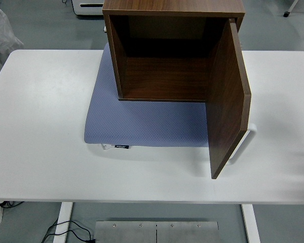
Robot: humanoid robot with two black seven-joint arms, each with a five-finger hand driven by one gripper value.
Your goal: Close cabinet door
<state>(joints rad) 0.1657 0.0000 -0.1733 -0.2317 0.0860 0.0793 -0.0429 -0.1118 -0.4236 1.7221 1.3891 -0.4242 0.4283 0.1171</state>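
No robot fingers are showing, so I can't tell their state or place anything relative to them. The dark brown wooden cabinet (164, 55) is sitting on a blue-grey textured mat (142, 124) on the white table (40, 126), its door (228, 101) swinging wide open toward the table's near edge. The mat's small dark label (121, 147) is too tiny to read.

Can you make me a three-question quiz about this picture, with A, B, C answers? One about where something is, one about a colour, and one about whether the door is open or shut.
1. Where does the wooden cabinet stand?
A. on the mat
B. on the floor
C. at the table's near edge

2. What colour is the mat?
A. red
B. blue-grey
C. yellow

3. How is the cabinet door?
A. shut tight
C. taken off and lying flat
B. swung wide open

Answers:
1 A, the mat spreads out from under the cabinet on the white table.
2 B, it is a dull blue-grey.
3 B, the door sticks out toward the near edge and the bare inside shows.
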